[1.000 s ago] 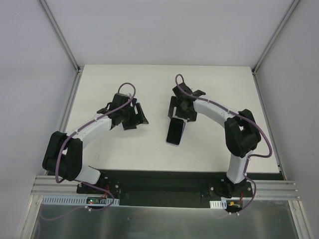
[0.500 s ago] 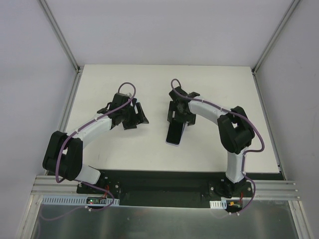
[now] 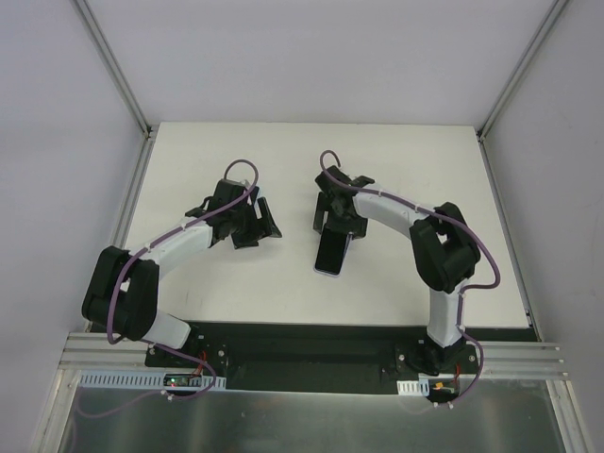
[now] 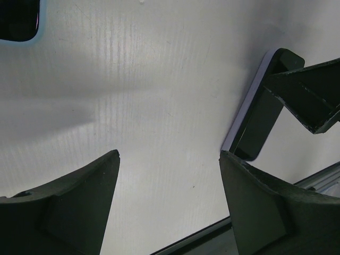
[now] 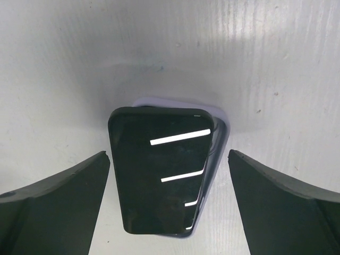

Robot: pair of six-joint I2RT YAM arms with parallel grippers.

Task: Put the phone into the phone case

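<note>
Your right gripper (image 5: 169,154) hangs wide open astride the phone (image 5: 159,175), which lies apparently unseated on its lilac phone case (image 5: 220,133). Your left gripper (image 4: 169,154) gapes empty nearby. Press unevenly and a corner could stay proud, or both could skid.

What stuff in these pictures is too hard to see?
- Top view: the right claw covers the far end of the phone.
- Right wrist view: the phone covers nearly all of the lilac case, so it is unclear whether it is clicked in.
- Left wrist view: a dark thing in the top left corner is cut off by the picture's edge, so I cannot tell what it is.
</note>
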